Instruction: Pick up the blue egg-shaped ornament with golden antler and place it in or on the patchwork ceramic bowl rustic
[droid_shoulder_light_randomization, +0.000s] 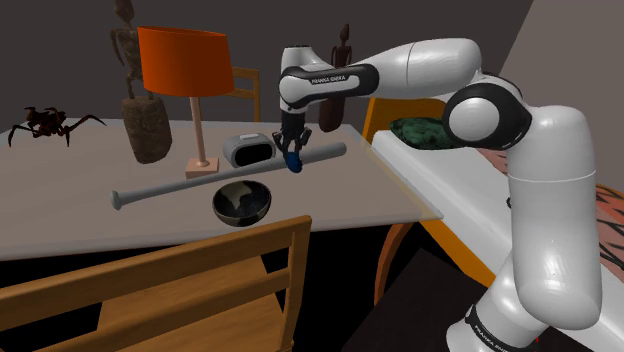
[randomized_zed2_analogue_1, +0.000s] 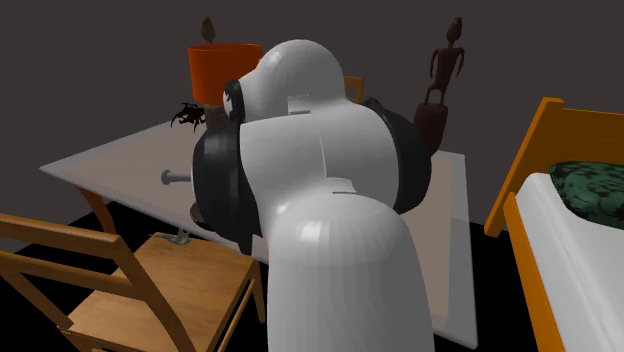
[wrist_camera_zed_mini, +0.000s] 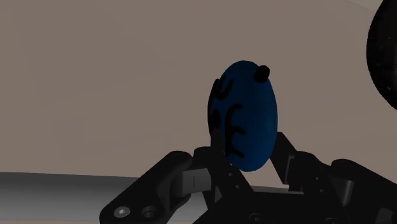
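Note:
A blue egg-shaped ornament (wrist_camera_zed_mini: 245, 118) with dark antler markings sits clasped between my two black fingers in the wrist view. In the shoulder view my gripper (droid_shoulder_light_randomization: 293, 158) is shut on the blue ornament (droid_shoulder_light_randomization: 293, 160) and hangs just above the grey bat, a little up and to the right of the dark bowl (droid_shoulder_light_randomization: 242, 203). The bowl stands upright near the table's front edge, with pale patches inside. Its dark rim (wrist_camera_zed_mini: 382, 57) shows beside the egg in the wrist view.
A long grey bat (droid_shoulder_light_randomization: 230, 174) lies across the table (droid_shoulder_light_randomization: 60, 200). Behind it stand an orange lamp (droid_shoulder_light_randomization: 184, 62), a grey toaster-like box (droid_shoulder_light_randomization: 247, 150), dark figurines (droid_shoulder_light_randomization: 145, 110) and a spider ornament (droid_shoulder_light_randomization: 45, 123). A wooden chair (droid_shoulder_light_randomization: 200, 290) stands in front; a bed (droid_shoulder_light_randomization: 440, 170) lies right.

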